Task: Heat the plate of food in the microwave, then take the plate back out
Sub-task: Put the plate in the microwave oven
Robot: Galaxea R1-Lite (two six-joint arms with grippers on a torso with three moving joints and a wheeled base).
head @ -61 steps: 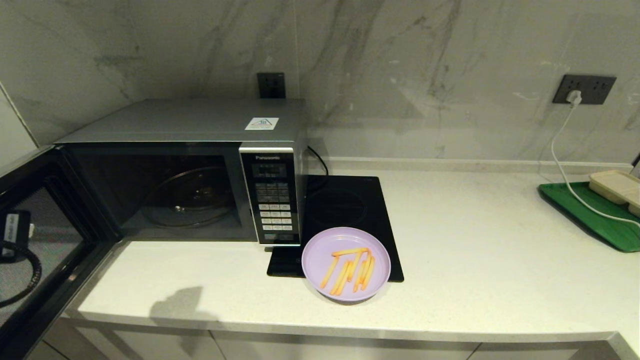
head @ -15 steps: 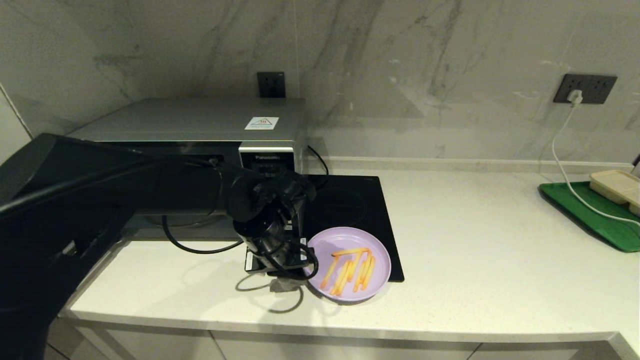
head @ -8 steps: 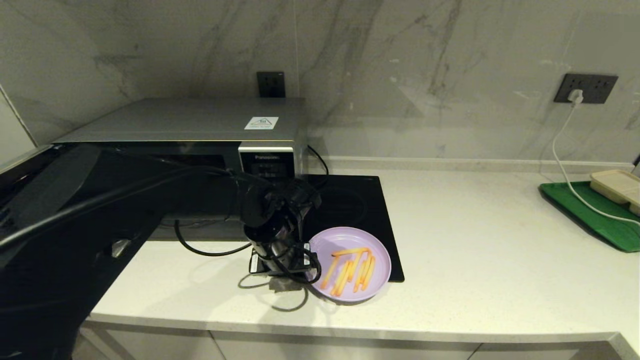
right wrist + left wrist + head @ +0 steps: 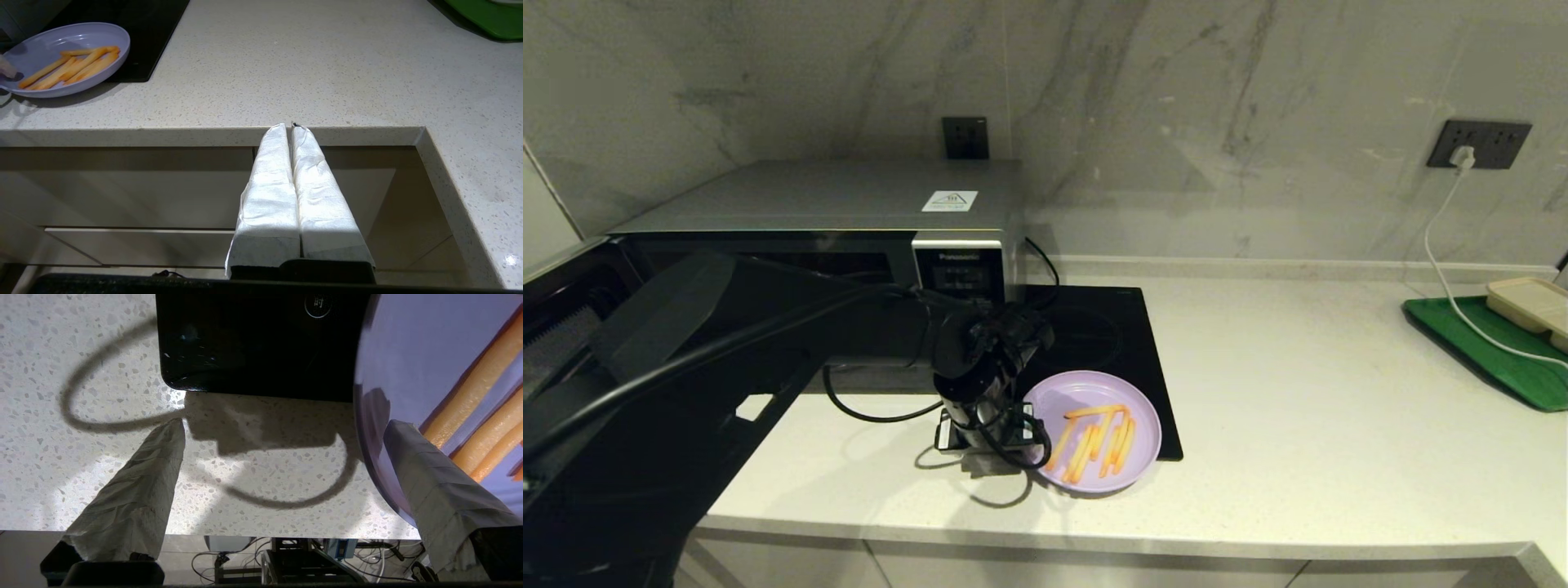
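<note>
The desk is one pale speckled stone top running the full width under a marble wall. On its left stands one microwave, silver, with its dark door swung wide open toward the robot's left. Just to the right of it lies one flat black induction cooktop. At the far right edge rests one green tray carrying one beige compartment tray, with a white cable running across it from one of the two wall sockets, the right one.

The left arm reaches in from the left across the front of the microwave, and the left gripper points down at the desk just beside the left rim of the plate. In the left wrist view its two cloth-wrapped fingers stand wide apart, jaws released: one over bare desk, the other over the plate's rim, nothing held between them.

There is one plate of food, lilac, sitting half on the front corner of the cooktop and half on the desk, right of the microwave's keypad. About six fries lie on it, mostly side by side.

The right gripper is parked below the desk's front edge, well apart from the plate, jaws clenched together on nothing.
</note>
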